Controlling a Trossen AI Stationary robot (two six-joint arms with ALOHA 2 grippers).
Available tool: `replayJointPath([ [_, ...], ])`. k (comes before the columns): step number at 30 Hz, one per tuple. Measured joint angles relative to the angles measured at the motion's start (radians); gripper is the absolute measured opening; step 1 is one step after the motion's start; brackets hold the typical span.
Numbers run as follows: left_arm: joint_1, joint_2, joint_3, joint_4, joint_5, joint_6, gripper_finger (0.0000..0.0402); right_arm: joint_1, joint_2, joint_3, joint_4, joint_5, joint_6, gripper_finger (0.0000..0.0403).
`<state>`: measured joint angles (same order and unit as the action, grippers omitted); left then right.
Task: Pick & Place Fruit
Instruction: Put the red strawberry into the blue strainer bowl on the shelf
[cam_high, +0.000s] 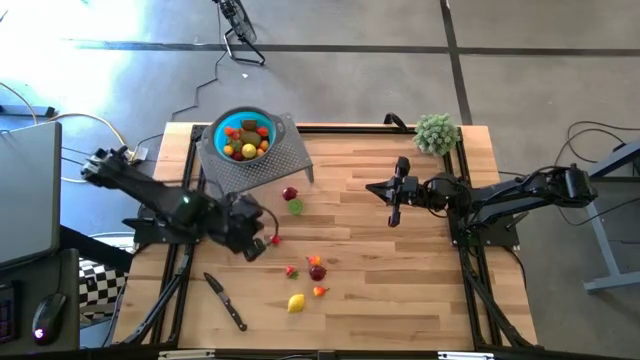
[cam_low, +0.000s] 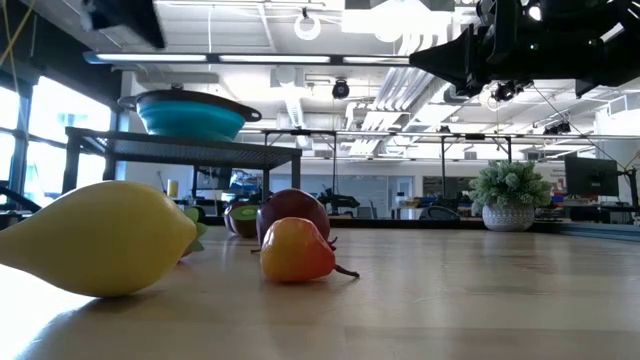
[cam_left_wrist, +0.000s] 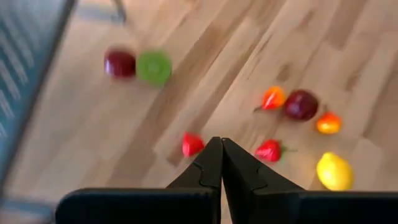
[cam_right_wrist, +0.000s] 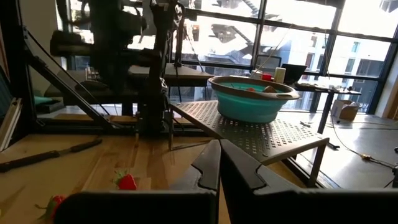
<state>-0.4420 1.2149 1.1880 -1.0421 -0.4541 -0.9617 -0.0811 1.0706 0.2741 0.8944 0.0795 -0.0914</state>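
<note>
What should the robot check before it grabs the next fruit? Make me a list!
1. Left gripper empty: ok, nothing between its fingers.
2. Left fingers open for a grab: not ok, they are shut.
3. Fruit near the left gripper: ok, a red strawberry lies on the table just ahead of it.
4. Teal bowl in place: ok, it sits on the perforated metal stand with fruit already in it.
5. Right gripper out of the way: ok, it hangs over the table's right half, shut, away from the loose fruit.
6. Knife clear of the fruit: ok, it lies apart from the lemon.
</note>
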Motion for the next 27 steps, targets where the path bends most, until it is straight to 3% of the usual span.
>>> replayJointPath([
  [4, -0.051, 0.033, -0.083, 0.013, 0.0, -0.186, 0.0002, 0.0, 0.0, 0.0, 0.0, 0.0, 0.0, 0.0003],
  [8, -0.071, 0.068, -0.147, 0.082, 0.001, -0.278, 0.0002, 0.0, 0.0, 0.0, 0.0, 0.0, 0.0, 0.0003],
  [15, -0.069, 0.141, -0.185, 0.226, 0.001, -0.293, 0.0002, 0.0, 0.0, 0.0, 0.0, 0.0, 0.012, 0.0003],
  [27, -0.069, 0.258, -0.185, 0.24, 0.034, -0.362, 0.0002, 0.0, 0.0, 0.0, 0.0, 0.0, 0.012, 0.0002],
])
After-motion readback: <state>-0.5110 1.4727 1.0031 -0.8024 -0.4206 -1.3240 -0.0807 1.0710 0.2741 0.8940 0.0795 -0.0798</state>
